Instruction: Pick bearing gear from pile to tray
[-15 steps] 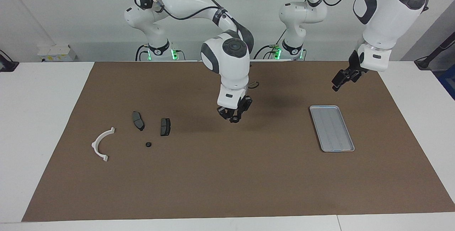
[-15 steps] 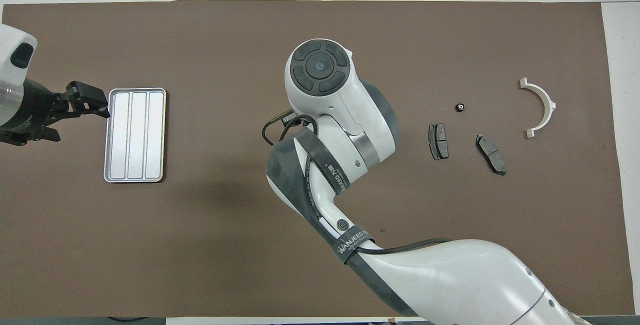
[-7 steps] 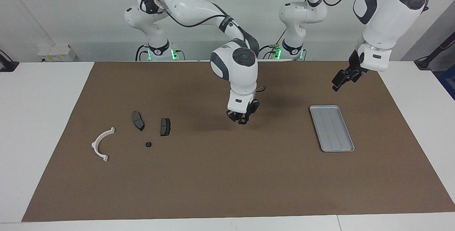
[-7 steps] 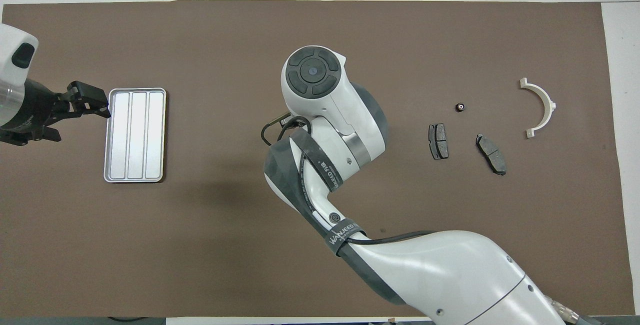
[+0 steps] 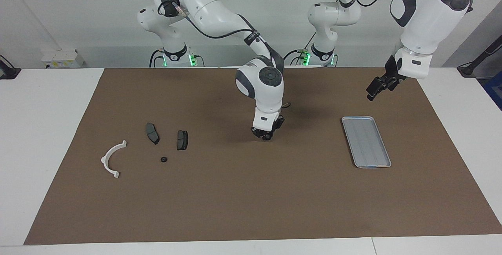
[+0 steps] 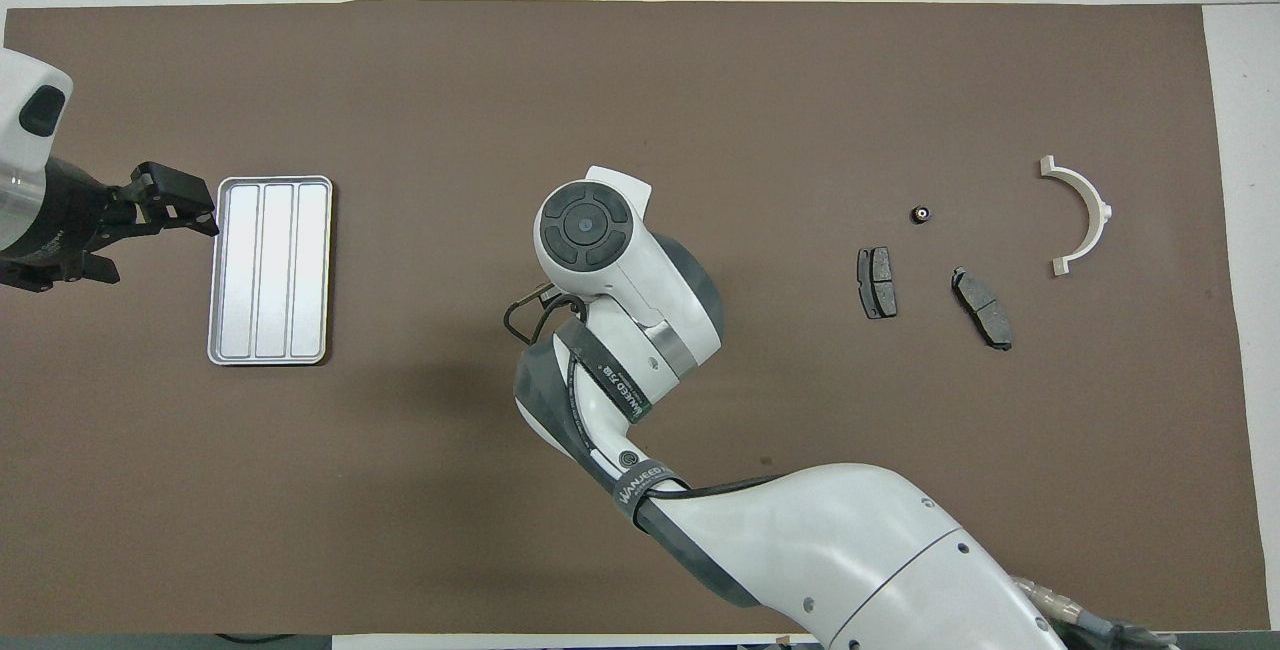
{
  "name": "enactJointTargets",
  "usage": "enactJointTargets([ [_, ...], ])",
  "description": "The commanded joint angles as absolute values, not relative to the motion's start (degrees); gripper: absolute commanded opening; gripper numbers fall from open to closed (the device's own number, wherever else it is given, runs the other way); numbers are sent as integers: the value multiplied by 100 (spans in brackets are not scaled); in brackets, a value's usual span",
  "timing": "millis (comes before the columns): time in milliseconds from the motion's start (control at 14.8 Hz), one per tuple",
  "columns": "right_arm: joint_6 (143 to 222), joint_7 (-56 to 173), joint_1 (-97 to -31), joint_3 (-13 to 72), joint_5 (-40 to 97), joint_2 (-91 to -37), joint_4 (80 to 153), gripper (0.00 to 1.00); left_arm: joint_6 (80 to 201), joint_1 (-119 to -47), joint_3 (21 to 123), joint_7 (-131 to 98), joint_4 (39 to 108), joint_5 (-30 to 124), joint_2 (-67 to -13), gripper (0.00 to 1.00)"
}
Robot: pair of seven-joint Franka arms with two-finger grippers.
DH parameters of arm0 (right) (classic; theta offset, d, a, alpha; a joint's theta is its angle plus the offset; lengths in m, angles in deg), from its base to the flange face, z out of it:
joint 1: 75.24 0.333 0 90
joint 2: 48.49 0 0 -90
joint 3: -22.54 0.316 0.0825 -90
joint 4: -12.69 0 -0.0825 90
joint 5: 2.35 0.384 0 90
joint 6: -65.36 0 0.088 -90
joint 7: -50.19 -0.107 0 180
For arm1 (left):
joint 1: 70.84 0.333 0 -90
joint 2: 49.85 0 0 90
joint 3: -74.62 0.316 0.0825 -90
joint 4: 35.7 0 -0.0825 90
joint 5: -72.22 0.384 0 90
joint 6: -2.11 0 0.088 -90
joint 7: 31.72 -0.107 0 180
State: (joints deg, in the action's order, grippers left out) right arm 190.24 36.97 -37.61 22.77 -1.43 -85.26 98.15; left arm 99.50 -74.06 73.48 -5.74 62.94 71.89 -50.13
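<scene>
- Facing view: right gripper (image 5: 267, 135) hangs low over bare brown mat (image 5: 251, 192) mid-table, pointing down. Something small and dark sits at its tips, but whether the fingers are closed on it can't be made out.
- Overhead view hides that gripper under the arm's own wrist.
- Tray (image 5: 366, 141) lies toward the left arm's end, well apart from the right gripper, nothing in it.
- Left gripper (image 5: 379, 86) waits high in the air near the tray; finger gap unclear.
- Pile sits toward the right arm's end: two brake pads (image 5: 182, 139), a small black round piece (image 5: 164, 159), a white half-ring bracket (image 5: 111, 159).
</scene>
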Motion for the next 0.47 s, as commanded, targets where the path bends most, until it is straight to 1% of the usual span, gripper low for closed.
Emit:
enactJointTargets([
  [0,19219,3727,-3824,2324,-86,-8374,10058,12,10002,-7383,7313,-615,6441,7099,-5161,100],
  [67,19262,3727,-3824,2324,-86,-8374,10058,13,10002,-7383,7313,-615,6441,7099,-5161,100],
  [135,19289,3719,-3824,2324,-86,-8374,10067,18,9994,-7383,7313,-615,6441,7099,-5161,100],
  [202,19289,3718,-3824,2324,-86,-8374,10076,32,9994,-7383,7313,-606,6441,7099,-5161,100],
  [270,19289,3718,-3824,2324,-86,-8374,10076,48,9994,-7383,7313,-615,6441,7099,-5161,100],
  [337,19298,3718,-3824,2324,-94,-8374,10076,52,10002,-7383,7313,-580,6441,7099,-5161,100],
  [404,19298,3710,-3824,2324,-94,-8374,10076,60,10011,-7383,7313,-571,6441,7099,-5161,100],
])
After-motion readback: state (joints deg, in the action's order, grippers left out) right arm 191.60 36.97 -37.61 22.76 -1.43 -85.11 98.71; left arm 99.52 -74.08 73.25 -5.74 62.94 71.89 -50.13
